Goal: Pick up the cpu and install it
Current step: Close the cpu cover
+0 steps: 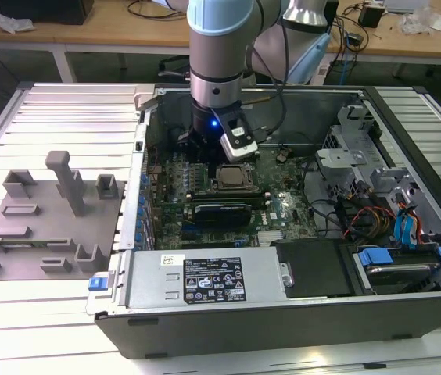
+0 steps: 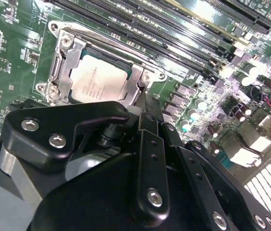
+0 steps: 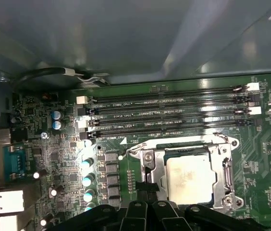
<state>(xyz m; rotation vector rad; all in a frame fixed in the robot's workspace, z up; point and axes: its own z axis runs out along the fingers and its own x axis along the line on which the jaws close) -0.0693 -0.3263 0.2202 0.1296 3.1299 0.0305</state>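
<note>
- Cpu [image 3: 188, 175] first: I see it lying flat in the socket, silver top up, just beside and below my gripper [image 3: 149, 212]. It is not in the gripper's grasp.
- The gripper is clenched, with nothing in it. Its black linkage hangs low over the board, right at the edge of the socket.
- In the second wrist view the cpu [image 2: 97, 82] sits square inside the socket frame [image 2: 62, 57], and the gripper's black body partly overlaps the nearer edge of the frame.
- Around the chip, the metal socket frame [image 3: 223, 166] shows screws at its corners. It rests on the green motherboard [image 3: 270, 192].
- Just past the socket from the gripper run the long black memory slots [image 3: 169, 113], side by side in parallel.
- Off to one side of the gripper there is a row of small blue-topped capacitors [image 3: 87, 166].
- Moving out to the exterior view, the arm comes straight down into the open computer case [image 1: 283, 320], with the cpu [image 1: 232, 173] next to the tool.
- A long black expansion card [image 1: 219, 212] lies across the board, a little beyond the socket from the tool.
- Farther off, at the case's front edge, I see the grey power supply [image 1: 205, 277].
- Well away from the tool, toward the exterior view's right, are tangled cables [image 1: 361, 223].
- Farthest out, on the exterior view's left and outside the case, the grey holder plate [image 1: 41, 234] rests on the slatted table [image 1: 64, 109].
</note>
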